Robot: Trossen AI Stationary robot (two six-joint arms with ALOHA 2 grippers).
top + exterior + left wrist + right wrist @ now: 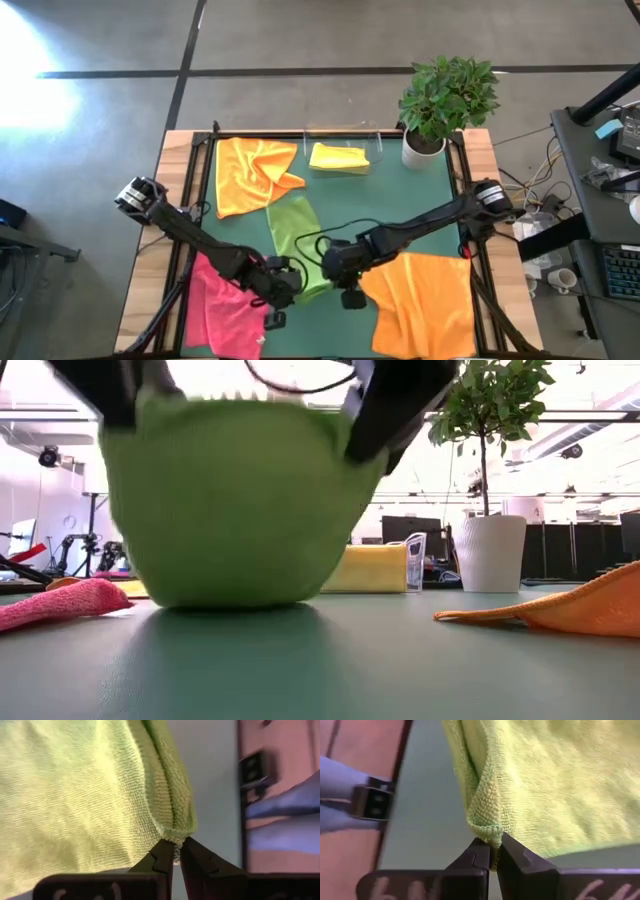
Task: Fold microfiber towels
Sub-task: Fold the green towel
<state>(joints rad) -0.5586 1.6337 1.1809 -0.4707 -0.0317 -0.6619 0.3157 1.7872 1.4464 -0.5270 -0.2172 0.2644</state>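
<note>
- The left gripper [175,857] is clamped on a corner of the lime green microfiber towel [298,240], near the front edge of the dark green table mat [400,215].
- The right gripper [494,857] is pinched tight on the neighbouring corner of the same lime green cloth, just beside the left gripper in the high view.
- From table height that towel [235,510] hangs from both grippers as a rounded sheet, its lower edge touching the mat.
- A pink microfiber towel [225,310] lies crumpled at the front left, under the left arm.
- A large orange microfiber towel [425,305] lies spread at the front right.
- A second orange microfiber towel [250,172] lies rumpled at the back left, touching the far end of the lime green one.
- A folded yellow microfiber towel [338,157] sits at the back centre.
- A leafy green plant in a white pot [440,105] stands at the back right corner.
</note>
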